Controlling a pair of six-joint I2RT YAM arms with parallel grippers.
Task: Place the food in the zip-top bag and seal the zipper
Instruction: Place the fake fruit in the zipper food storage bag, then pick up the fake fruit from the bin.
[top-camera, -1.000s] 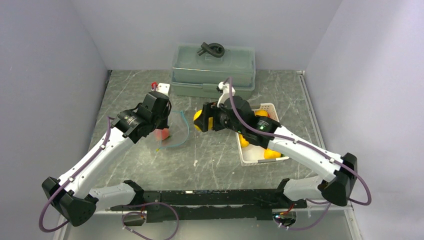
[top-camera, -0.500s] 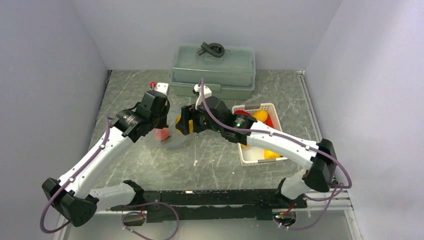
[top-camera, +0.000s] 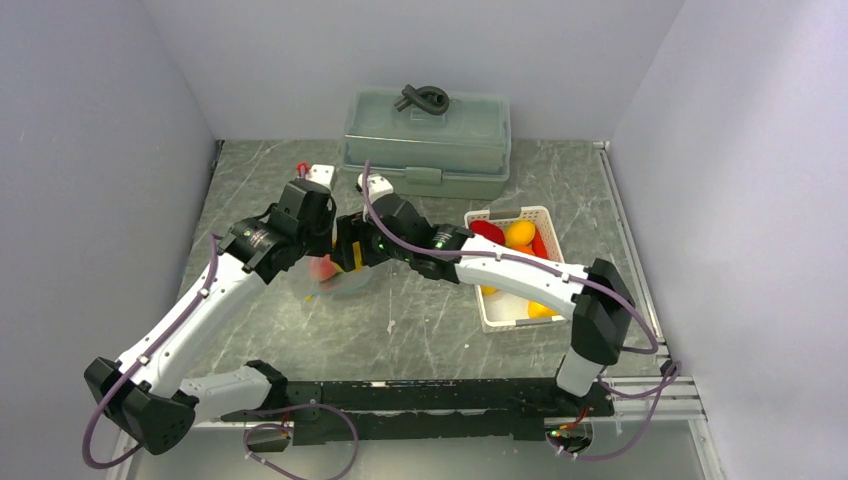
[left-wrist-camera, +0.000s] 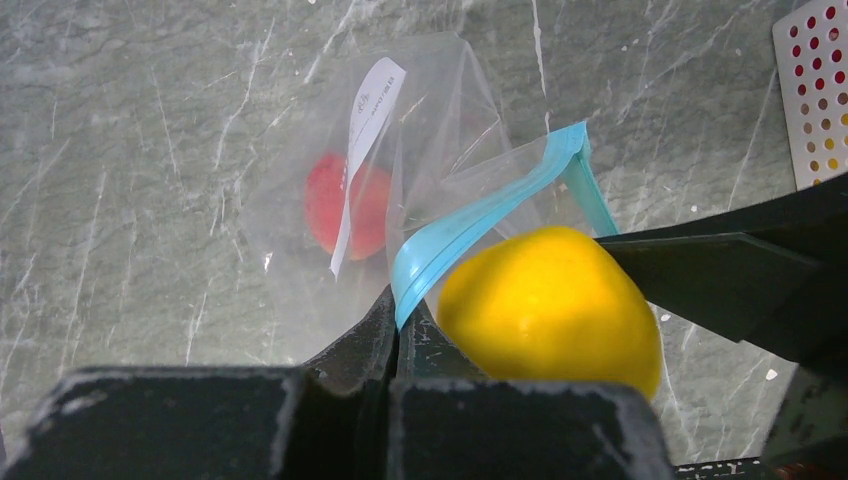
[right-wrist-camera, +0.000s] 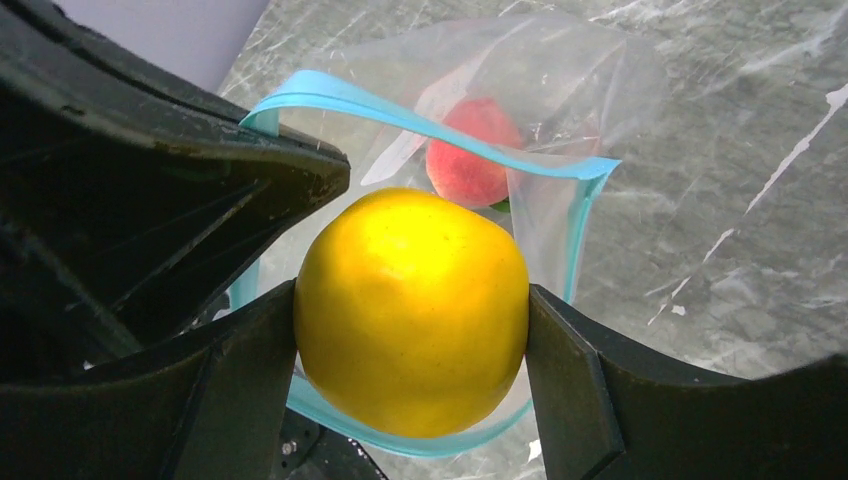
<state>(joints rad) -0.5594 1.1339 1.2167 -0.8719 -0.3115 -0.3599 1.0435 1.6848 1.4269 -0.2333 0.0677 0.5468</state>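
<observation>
- Pale lilac walls close in a grey-green marbled table (top-camera: 440, 320) on three sides.
- At the back of the table stands a grey-green lidded box (top-camera: 425, 140) with a dark handle on its lid.
- A white lattice basket (top-camera: 497, 312) sits on the right side of the table. In it are a red fruit (top-camera: 487, 230), an orange-yellow one (top-camera: 519, 233) and a yellow one (top-camera: 540, 310), partly hidden under the right arm.
- A clear bag (left-wrist-camera: 300, 250) lies left of centre on the table, and both arms meet over it.
- The left end effector (left-wrist-camera: 397, 320) is pinched closed on the bag's mouth edge. The teal zipper (left-wrist-camera: 480, 215) comes out from between its fingers and is held up off the table.
- That lifted edge keeps the mouth open in a loop, with the zipper curving round the opening.
- The right end effector (right-wrist-camera: 412, 300) is clamped on a yellow fruit (left-wrist-camera: 548, 305), one finger pressed to each side of it.
- The yellow fruit is at the bag's open mouth, just beside the left end effector. In the right wrist view the teal strip passes behind and under it. How far inside it is, I cannot tell.
- A pinkish-red fruit (right-wrist-camera: 470, 155) is already inside the bag, deeper in and resting on the table side.
- A white paper label (left-wrist-camera: 365, 130) shows against the clear plastic, crossing in front of the pinkish-red fruit in the left wrist view.
</observation>
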